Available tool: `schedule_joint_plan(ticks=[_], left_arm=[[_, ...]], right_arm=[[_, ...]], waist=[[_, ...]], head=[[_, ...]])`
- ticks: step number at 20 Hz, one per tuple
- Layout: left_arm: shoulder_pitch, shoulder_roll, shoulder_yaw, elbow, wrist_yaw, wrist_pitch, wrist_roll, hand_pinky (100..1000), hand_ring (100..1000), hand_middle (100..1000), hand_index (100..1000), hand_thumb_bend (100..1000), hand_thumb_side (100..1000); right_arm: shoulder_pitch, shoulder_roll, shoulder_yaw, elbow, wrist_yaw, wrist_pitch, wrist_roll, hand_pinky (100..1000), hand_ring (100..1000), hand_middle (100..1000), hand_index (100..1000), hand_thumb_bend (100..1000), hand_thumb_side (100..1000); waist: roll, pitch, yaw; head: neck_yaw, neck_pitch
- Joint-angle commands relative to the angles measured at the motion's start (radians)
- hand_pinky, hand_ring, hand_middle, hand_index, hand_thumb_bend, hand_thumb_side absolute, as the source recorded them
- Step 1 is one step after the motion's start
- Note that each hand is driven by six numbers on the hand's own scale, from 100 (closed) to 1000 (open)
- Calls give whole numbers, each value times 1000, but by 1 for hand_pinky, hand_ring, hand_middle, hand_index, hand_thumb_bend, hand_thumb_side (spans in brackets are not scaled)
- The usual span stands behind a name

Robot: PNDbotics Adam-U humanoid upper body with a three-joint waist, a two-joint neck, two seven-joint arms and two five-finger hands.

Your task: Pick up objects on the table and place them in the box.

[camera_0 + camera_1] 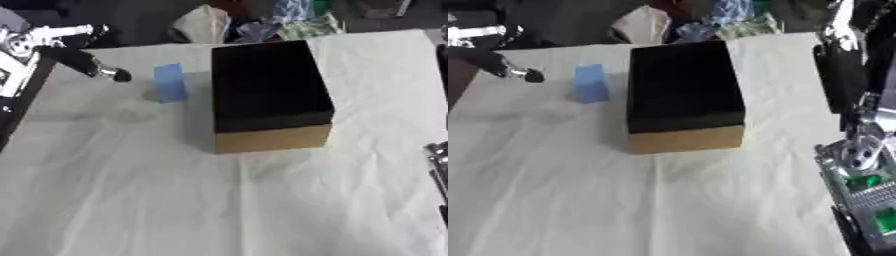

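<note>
No lettering, label, brand mark or number can be read anywhere. The black-topped, tan-sided cardboard box (pixel 269 95) shows plain faces. The small light-blue upright block (pixel 170 82), at its nine o'clock, is equally unmarked.

Both eyes look steeply down from the robot's head onto a table draped in white cloth (pixel 219 200), facing its far edge, where clutter fills the top of the frame. Both share the dark-topped box (pixel 267 95) near centre and the blue block (pixel 170 82) to its left. The right eye view sits further right, showing arm hardware (pixel 864 165) along its right edge.
</note>
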Motion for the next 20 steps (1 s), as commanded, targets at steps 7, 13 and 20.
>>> schedule_joint_plan(ticks=[7,13,20], left_arm=[[-41,-15,-11,-36,-15,97,-20,1000,959,908,1000,630,218],[-53,-25,-15,-51,-2,144,-33,1000,954,911,1000,600,203],[-66,-37,-24,-74,26,171,-62,1000,956,918,1000,601,225]], right_arm=[[-19,-4,1,-16,-9,0,-6,745,657,621,817,100,571],[-21,1,2,-16,-10,2,-9,745,654,617,816,100,571],[-22,7,3,-16,-8,4,-14,745,652,615,815,100,571]], waist=[[5,-7,-7],[9,-7,-14],[13,-9,-25]], head=[[19,-14],[25,-16],[35,-16]])
